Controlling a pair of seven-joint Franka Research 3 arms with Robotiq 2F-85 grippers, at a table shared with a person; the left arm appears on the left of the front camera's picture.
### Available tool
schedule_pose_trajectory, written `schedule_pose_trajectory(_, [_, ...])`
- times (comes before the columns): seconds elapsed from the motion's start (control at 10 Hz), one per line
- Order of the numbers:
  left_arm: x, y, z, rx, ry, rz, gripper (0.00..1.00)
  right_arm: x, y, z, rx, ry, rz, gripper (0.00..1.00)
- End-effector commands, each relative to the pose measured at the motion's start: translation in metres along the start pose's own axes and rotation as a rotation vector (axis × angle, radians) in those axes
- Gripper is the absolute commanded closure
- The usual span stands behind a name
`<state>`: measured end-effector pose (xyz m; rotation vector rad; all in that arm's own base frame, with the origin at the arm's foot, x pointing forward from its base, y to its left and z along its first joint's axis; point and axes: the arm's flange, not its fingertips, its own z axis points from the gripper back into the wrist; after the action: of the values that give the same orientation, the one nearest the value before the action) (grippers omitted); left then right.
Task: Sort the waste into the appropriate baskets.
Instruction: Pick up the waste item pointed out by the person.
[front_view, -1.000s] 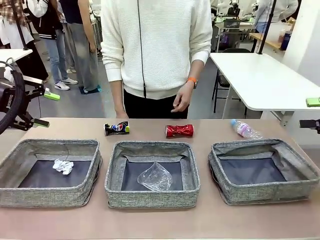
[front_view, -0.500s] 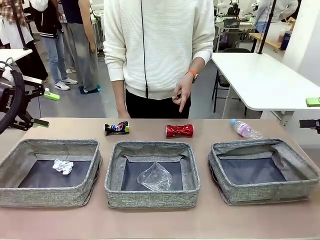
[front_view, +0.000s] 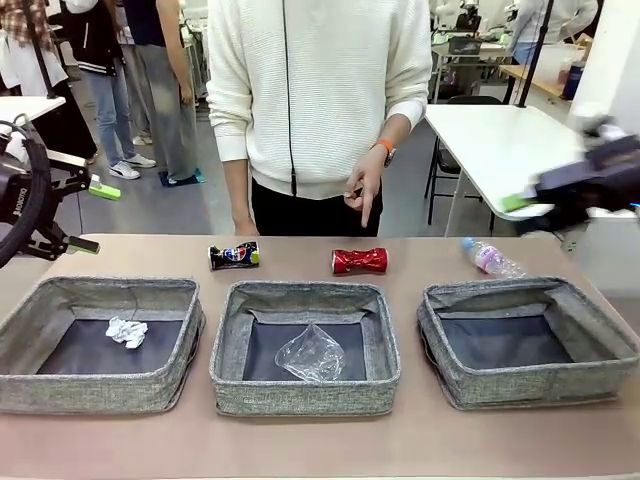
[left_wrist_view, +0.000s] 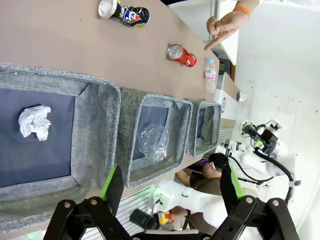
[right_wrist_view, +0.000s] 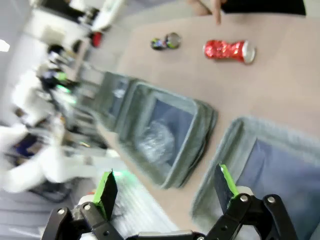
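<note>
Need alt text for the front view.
Three grey bins sit in a row on a table: a paper wad in the left bin, clear plastic in the middle bin. Behind them lie a blue can, a red can and a bottle; a person's hand points down toward the red can.

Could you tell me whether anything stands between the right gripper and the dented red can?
The small clear bottle lies on the table between the right gripper and the dented red can. The person's hand hangs just above the can, pointing down at it.
</note>
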<state>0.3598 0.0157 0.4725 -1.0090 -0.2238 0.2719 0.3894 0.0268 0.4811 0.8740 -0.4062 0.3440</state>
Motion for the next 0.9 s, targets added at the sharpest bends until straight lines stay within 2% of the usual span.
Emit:
schedule_pose_trajectory(0.0, [0.001,0.000,0.001,-0.030,-0.004,-0.019,0.00,0.048,-0.005,-0.079,-0.525,0.163,0.325,0.00])
schedule_pose_trajectory(0.1, [0.001,0.000,0.001,-0.030,-0.004,-0.019,0.00,0.047,0.000,-0.114,-0.628,0.215,0.511,0.00])
schedule_pose_trajectory(0.2, [0.001,0.000,0.001,-0.030,-0.004,-0.019,0.00,0.038,-0.001,-0.120,-0.681,0.215,0.631,0.00])
schedule_pose_trajectory(0.3, [0.001,0.000,0.001,-0.030,-0.004,-0.019,0.00,0.040,0.034,-0.103,-0.212,0.128,0.240,0.00])
schedule_pose_trajectory(0.4, [0.001,0.000,0.001,-0.030,-0.004,-0.019,0.00,0.040,0.034,-0.103,-0.212,0.128,0.240,0.00])
schedule_pose_trajectory(0.5, [0.001,0.000,0.001,-0.030,-0.004,-0.019,0.00,0.041,0.026,-0.139,-0.317,0.198,0.361,0.00])
schedule_pose_trajectory(0.6, [0.001,0.000,0.001,-0.030,-0.004,-0.019,0.00,0.029,0.022,-0.135,-0.248,0.280,0.650,0.00])
schedule_pose_trajectory(0.7, [0.001,0.000,0.001,-0.030,-0.004,-0.019,0.00,0.040,0.011,-0.136,-0.349,0.268,0.698,0.00])
schedule_pose_trajectory(0.8, [0.001,0.000,0.001,-0.030,-0.004,-0.019,0.00,0.060,0.001,-0.137,-0.363,0.274,0.796,0.00])
